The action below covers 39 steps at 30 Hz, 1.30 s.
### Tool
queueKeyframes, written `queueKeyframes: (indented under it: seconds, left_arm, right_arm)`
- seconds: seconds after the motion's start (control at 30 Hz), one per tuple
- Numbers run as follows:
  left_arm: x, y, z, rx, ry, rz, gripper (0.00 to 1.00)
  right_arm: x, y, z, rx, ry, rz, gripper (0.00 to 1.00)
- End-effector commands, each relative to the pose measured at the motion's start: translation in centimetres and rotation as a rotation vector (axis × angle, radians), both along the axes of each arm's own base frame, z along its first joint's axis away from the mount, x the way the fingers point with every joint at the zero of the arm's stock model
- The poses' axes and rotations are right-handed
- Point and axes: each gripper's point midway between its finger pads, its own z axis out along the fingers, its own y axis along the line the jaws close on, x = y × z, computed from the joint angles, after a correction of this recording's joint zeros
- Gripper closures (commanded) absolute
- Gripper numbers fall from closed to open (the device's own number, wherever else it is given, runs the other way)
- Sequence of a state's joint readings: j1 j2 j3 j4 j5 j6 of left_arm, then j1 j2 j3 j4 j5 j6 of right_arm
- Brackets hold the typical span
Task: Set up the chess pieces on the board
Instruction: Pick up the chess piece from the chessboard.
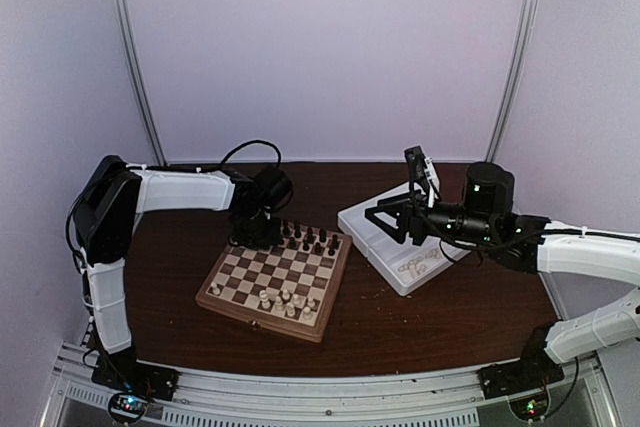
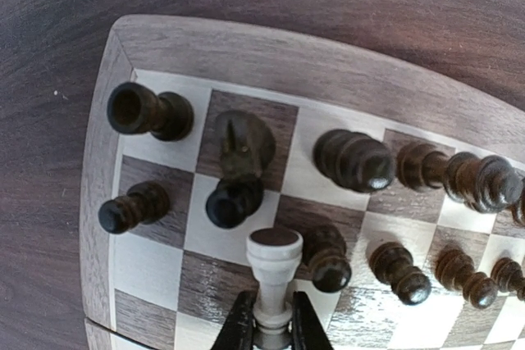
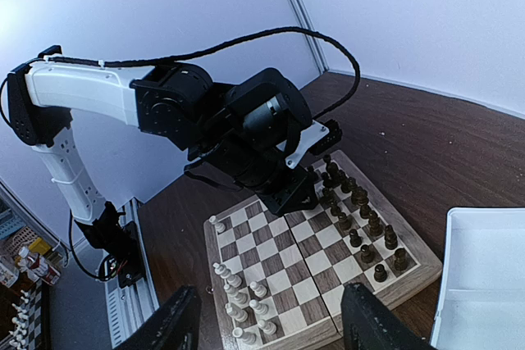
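Dark wooden table (image 1: pixel 450 317), pale lilac walls (image 1: pixel 330 47)

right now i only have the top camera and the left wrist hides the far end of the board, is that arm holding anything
Observer: Yes, the left wrist view shows the left fingers shut on a cream chess piece, low on its stem.
Operator: where is it over the board
Observer: Over the board near its far corner, right beside a dark pawn.
Operator: and the right side, carrying anything
Observer: No, the right wrist view shows the right fingers open with nothing between them.
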State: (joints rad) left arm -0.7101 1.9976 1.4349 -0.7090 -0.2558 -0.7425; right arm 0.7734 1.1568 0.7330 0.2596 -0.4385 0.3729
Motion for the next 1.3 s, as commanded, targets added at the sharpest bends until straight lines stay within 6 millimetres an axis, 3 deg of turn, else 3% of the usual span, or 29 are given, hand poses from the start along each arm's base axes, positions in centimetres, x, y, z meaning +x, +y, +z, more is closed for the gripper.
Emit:
queueKeyframes:
  seconds: [0.0, 0.5, 1.27]
  left_arm:
    - [0.2, 0.4, 0.3, -0.001, -0.003, 0.024, 0.97]
    - [-1.3, 1.2, 0.7, -0.019, 0.014, 0.033, 1.0]
    - [-7.4, 2.7, 3.8, -0.144, 0.095, -0.021, 1.0]
  right_arm:
    - [0.0, -0.4, 0.6, 0.012, -0.014, -0.011, 0.38]
    - [0.0, -0.2, 0.7, 0.024, -0.007, -0.003, 0.38]
    - [0.2, 0.6, 0.0, 0.028, 0.026, 0.019, 0.38]
